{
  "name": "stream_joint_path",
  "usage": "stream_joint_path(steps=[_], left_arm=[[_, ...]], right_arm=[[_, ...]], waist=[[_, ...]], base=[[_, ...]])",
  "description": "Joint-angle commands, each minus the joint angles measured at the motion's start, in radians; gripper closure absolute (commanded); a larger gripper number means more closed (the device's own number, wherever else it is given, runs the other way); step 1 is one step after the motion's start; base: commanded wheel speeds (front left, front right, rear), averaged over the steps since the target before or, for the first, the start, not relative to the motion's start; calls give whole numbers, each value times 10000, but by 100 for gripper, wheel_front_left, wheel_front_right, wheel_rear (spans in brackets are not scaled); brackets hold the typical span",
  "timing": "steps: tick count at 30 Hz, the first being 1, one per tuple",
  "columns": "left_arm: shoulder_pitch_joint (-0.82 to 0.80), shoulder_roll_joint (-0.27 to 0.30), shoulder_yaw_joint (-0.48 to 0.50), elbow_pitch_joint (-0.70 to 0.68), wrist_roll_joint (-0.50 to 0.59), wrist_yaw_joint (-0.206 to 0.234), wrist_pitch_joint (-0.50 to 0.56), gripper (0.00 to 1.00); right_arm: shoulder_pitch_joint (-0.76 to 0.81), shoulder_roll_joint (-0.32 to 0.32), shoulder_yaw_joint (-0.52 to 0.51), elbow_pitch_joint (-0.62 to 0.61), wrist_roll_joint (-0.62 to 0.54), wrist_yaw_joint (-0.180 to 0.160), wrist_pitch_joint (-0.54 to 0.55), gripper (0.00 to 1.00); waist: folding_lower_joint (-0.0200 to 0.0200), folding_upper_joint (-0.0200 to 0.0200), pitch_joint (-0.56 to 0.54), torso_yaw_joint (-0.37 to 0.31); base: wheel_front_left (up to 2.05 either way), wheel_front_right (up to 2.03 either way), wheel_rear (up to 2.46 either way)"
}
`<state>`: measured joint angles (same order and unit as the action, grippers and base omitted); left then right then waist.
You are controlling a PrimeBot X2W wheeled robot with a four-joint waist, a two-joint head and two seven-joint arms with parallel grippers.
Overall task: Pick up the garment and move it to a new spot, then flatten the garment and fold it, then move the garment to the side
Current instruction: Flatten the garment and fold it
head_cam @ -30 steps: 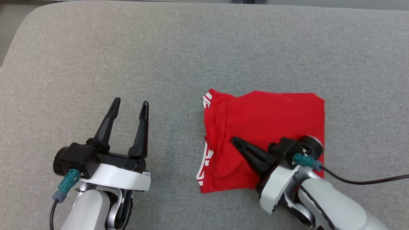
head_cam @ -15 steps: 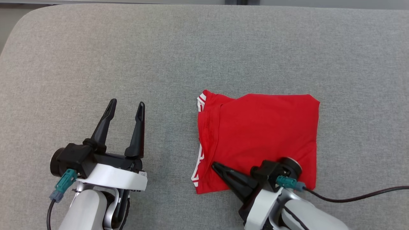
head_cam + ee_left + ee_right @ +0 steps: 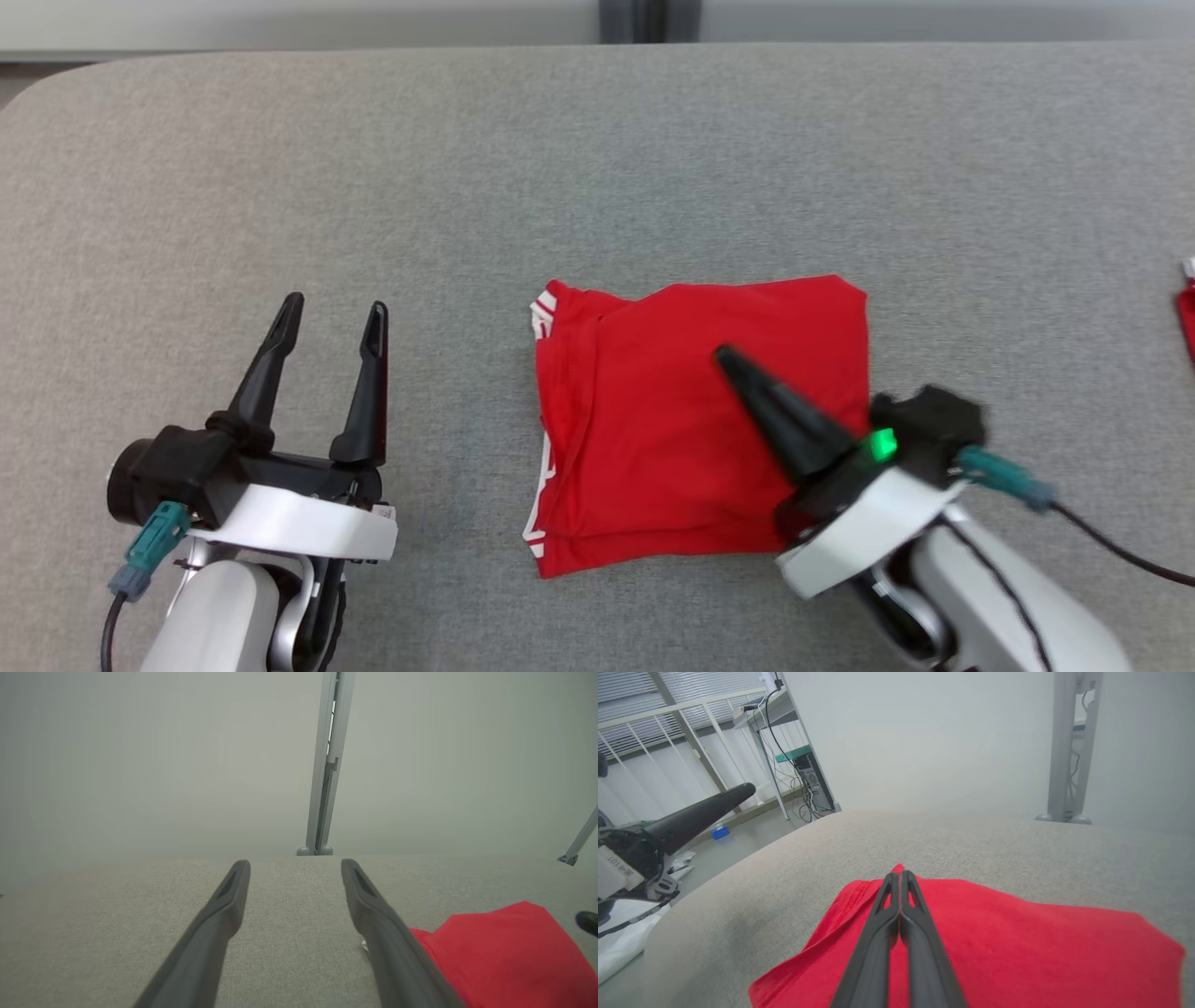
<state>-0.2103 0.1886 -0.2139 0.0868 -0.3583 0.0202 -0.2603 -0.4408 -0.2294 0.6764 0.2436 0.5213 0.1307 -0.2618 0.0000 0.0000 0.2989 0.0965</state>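
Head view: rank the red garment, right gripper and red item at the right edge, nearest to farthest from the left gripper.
From the left gripper:
1. red garment, to its right
2. right gripper, over the garment
3. red item, far right edge

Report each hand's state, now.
Left hand: open, empty, beside the red garment.
Right hand: closed, gripping nothing, tips over the red garment.

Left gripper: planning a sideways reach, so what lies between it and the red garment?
Bare grey surface between the left gripper and the garment, as the head view shows.
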Motion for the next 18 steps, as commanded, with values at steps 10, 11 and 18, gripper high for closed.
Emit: stream_joint_path(steps=[10,11,18], left_arm=[[252,405,204,-373,75,251,116,0],[252,405,204,-373,75,251,116,0],[481,531,231,-542,-4,328,256,0]], right_arm=[[1643,343,-4725,-1601,-1685,0,315,0],[1643,343,-4725,-1601,-1685,0,315,0],[2466,862,-6681,-2185,-2609,0,933,0]], waist=[[0,0,-526,-671],[0,0,-526,-671],[0,0,-695,-783]], base=[[0,0,0],[0,0,0],[0,0,0]])
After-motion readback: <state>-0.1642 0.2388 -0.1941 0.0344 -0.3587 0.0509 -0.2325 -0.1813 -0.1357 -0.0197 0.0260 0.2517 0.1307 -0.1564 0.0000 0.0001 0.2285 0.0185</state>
